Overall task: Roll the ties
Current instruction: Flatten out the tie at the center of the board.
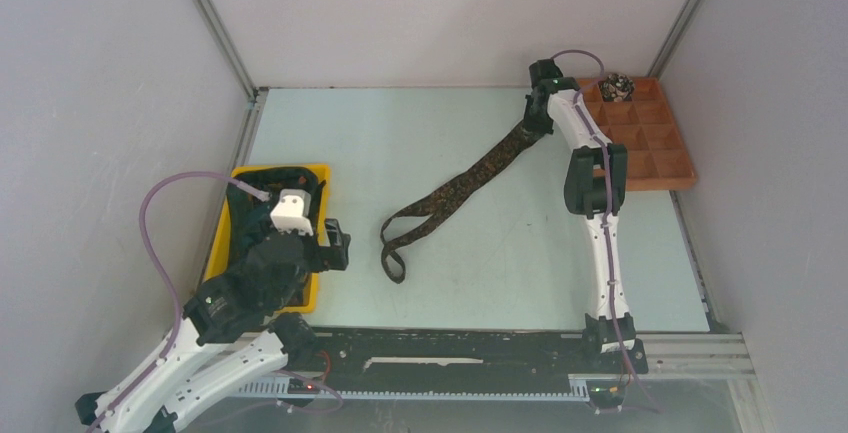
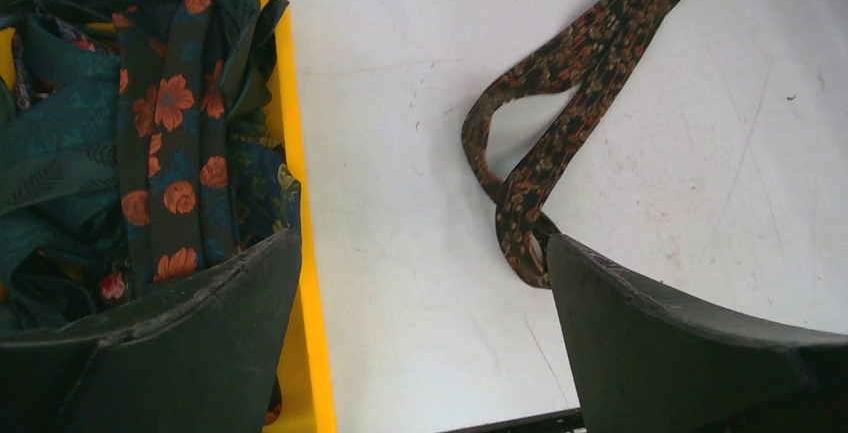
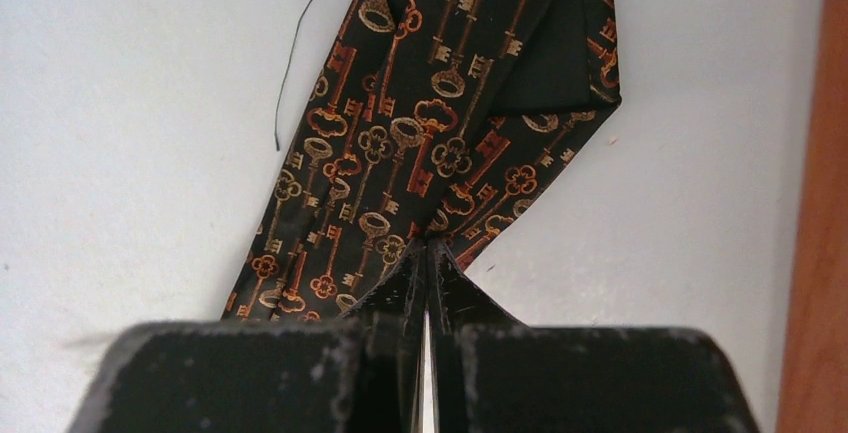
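Done: 1 small rolled patterned tie [image 1: 616,85] sits in the brown tray [image 1: 668,167].
Now: right end effector [image 3: 428,253] clenched on the long dark key-print tie [image 1: 470,181] beside the tray.
Left: yellow bin [image 1: 318,169] holds more; left end effector [image 2: 420,303] released.

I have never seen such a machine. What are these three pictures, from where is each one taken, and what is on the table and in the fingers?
These are two robot arms fixed at the table's near edge. The overhead picture looks down on both; the other two come from a camera on each wrist, so the dark shapes at the bottom are that arm's own fingers. A long key-patterned tie lies across the table. The right gripper is shut on its wide end. The left gripper is open and holds nothing. A yellow bin holds more ties. An orange tray holds one rolled tie.
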Action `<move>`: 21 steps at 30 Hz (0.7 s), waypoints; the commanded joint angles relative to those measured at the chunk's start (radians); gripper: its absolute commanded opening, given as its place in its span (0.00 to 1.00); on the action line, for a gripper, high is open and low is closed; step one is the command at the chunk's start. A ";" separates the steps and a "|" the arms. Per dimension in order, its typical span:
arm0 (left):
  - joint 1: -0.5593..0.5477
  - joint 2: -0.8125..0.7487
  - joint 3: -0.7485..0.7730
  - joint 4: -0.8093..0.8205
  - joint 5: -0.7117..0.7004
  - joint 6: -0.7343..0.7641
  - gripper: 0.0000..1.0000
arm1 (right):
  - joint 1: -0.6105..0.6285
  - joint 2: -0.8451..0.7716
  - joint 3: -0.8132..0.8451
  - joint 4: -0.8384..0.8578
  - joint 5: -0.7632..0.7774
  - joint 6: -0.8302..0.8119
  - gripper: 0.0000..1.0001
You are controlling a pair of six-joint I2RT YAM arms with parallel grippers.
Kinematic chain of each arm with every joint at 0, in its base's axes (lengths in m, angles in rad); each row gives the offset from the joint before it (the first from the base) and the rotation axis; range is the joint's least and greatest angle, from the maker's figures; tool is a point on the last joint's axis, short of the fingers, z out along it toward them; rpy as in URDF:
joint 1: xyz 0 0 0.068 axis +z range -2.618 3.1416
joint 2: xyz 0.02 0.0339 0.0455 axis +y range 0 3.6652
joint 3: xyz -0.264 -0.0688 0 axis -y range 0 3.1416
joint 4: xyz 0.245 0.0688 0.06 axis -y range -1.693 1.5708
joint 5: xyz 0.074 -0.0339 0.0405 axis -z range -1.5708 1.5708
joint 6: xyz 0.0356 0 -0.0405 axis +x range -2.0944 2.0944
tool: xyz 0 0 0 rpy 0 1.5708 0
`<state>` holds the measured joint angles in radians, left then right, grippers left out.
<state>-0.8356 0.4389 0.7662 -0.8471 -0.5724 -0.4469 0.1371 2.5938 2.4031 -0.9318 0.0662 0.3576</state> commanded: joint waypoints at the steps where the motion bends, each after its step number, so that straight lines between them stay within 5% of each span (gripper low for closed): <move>1: 0.001 0.084 0.077 -0.029 0.014 -0.065 1.00 | -0.029 0.000 0.081 0.084 -0.020 -0.022 0.00; 7: 0.002 0.271 0.113 -0.074 0.131 -0.183 1.00 | -0.041 -0.033 0.077 0.233 -0.019 -0.044 0.04; 10: 0.001 0.323 0.060 -0.024 0.220 -0.230 1.00 | -0.038 -0.067 0.076 0.244 -0.030 -0.051 0.42; 12: 0.000 0.347 0.004 0.046 0.297 -0.247 1.00 | -0.032 -0.102 0.066 0.234 -0.049 -0.052 0.53; 21: 0.000 0.502 -0.140 0.346 0.466 -0.280 1.00 | -0.007 -0.396 -0.219 0.228 -0.209 0.022 0.58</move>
<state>-0.8356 0.8806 0.6418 -0.6891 -0.2119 -0.6891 0.1184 2.4210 2.2898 -0.7372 -0.0338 0.3256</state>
